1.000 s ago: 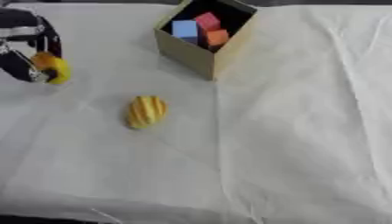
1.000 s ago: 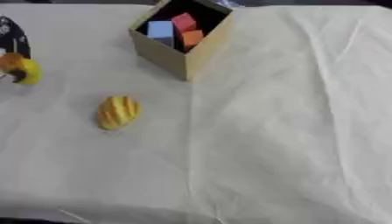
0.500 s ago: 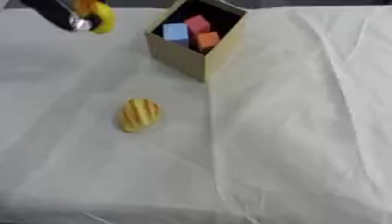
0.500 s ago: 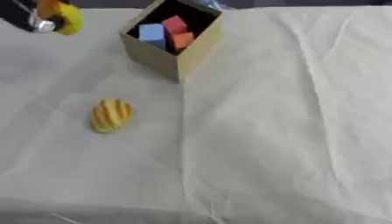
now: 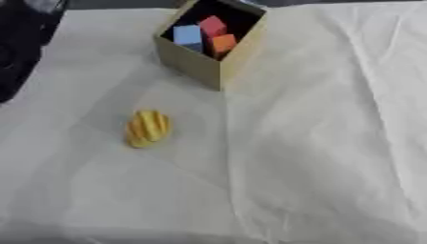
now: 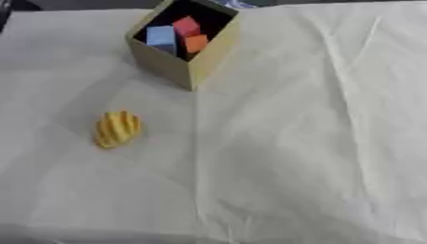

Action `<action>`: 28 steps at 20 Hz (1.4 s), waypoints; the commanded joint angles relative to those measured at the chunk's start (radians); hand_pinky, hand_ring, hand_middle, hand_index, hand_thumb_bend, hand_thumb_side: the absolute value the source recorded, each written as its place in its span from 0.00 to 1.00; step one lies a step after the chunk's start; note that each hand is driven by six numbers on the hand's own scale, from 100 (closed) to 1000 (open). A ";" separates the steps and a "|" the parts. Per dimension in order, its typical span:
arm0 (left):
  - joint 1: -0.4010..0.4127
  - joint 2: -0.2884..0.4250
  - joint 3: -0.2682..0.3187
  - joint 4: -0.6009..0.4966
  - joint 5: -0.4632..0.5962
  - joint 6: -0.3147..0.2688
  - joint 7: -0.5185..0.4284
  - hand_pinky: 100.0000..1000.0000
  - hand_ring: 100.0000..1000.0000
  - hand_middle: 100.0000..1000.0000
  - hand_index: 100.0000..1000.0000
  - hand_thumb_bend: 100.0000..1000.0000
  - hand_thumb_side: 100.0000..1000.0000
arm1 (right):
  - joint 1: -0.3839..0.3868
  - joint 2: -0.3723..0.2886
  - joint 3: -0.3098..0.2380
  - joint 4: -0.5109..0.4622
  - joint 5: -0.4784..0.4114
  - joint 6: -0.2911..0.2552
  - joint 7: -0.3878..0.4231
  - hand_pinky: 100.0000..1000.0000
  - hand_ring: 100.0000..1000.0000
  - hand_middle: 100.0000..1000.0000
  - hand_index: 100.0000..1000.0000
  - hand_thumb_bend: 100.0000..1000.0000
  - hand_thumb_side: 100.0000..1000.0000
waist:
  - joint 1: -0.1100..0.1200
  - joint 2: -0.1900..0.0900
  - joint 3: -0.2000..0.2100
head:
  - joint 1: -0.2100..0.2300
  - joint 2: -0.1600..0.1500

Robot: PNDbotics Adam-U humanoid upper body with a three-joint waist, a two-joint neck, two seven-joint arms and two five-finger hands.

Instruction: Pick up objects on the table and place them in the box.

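The table is covered by a cloth (image 5: 317, 143), off-white and matt, with creases and soft folds across it. The box (image 5: 200, 62) looks like plain tan cardboard, matt, its outer walls smooth and its inside dark. The blue block (image 5: 188, 35), red block (image 5: 212, 25) and orange block (image 5: 223, 43) in it look matt, perhaps foam or painted wood. The yellow thing (image 5: 147, 128) has a ridged, striped surface with a dull sheen. The arm (image 5: 21, 43) at the left edge is black and smooth.
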 commanded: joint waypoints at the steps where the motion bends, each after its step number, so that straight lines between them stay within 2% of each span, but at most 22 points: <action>1: -0.043 -0.058 0.034 0.065 -0.047 0.002 0.031 0.64 0.53 0.50 0.58 0.15 0.00 | -0.018 -0.009 -0.009 -0.015 -0.005 -0.003 0.000 0.90 0.71 0.65 0.79 0.00 0.48 | -0.004 -0.015 -0.003 | 0.005 -0.018; 10: -0.053 -0.281 0.075 0.290 -0.185 -0.017 0.076 0.67 0.57 0.54 0.62 0.25 0.00 | -0.010 -0.013 -0.018 -0.015 -0.005 -0.001 -0.008 0.90 0.71 0.65 0.79 0.00 0.48 | -0.005 -0.007 0.012 | -0.018 -0.017; 12: -0.053 -0.307 0.083 0.336 -0.214 -0.030 0.081 0.68 0.58 0.55 0.63 0.27 0.00 | -0.008 -0.013 -0.019 -0.015 -0.005 -0.001 -0.010 0.90 0.71 0.65 0.79 0.00 0.48 | -0.005 -0.007 0.015 | -0.022 -0.017; 16: -0.060 -0.329 0.111 0.427 -0.270 -0.081 0.092 0.73 0.66 0.61 0.70 0.36 0.00 | -0.006 -0.012 -0.020 -0.015 -0.005 0.000 -0.012 0.90 0.71 0.65 0.79 0.00 0.48 | -0.005 -0.008 0.015 | -0.024 -0.014; 17: -0.062 -0.332 0.118 0.447 -0.283 -0.095 0.095 0.77 0.73 0.70 0.76 0.43 0.09 | -0.006 -0.011 -0.020 -0.015 -0.005 0.000 -0.012 0.90 0.71 0.65 0.79 0.00 0.48 | -0.006 -0.008 0.015 | -0.025 -0.014; 18: -0.064 -0.334 0.125 0.461 -0.298 -0.108 0.099 0.81 0.79 0.76 0.82 0.50 0.22 | -0.005 -0.011 -0.020 -0.015 -0.005 0.000 -0.011 0.90 0.71 0.65 0.79 0.00 0.48 | -0.006 -0.009 0.016 | -0.025 -0.013; 20: -0.065 -0.335 0.137 0.466 -0.328 -0.128 0.113 0.83 0.82 0.79 0.85 0.56 0.33 | -0.003 -0.011 -0.020 -0.015 -0.005 0.001 -0.010 0.90 0.71 0.65 0.79 0.00 0.48 | -0.006 -0.010 0.018 | -0.027 -0.010; 24: -0.067 -0.332 0.157 0.440 -0.383 -0.150 0.132 0.83 0.81 0.79 0.86 0.55 0.34 | 0.005 -0.011 -0.021 -0.015 -0.005 0.004 -0.009 0.90 0.71 0.65 0.79 0.00 0.48 | -0.007 -0.017 0.028 | -0.031 0.000; 28: -0.071 -0.312 0.161 0.404 -0.381 -0.161 0.137 0.83 0.81 0.79 0.85 0.53 0.37 | 0.015 -0.011 -0.023 -0.015 -0.004 0.007 -0.011 0.90 0.71 0.65 0.79 0.00 0.48 | -0.006 -0.027 0.042 | -0.039 0.012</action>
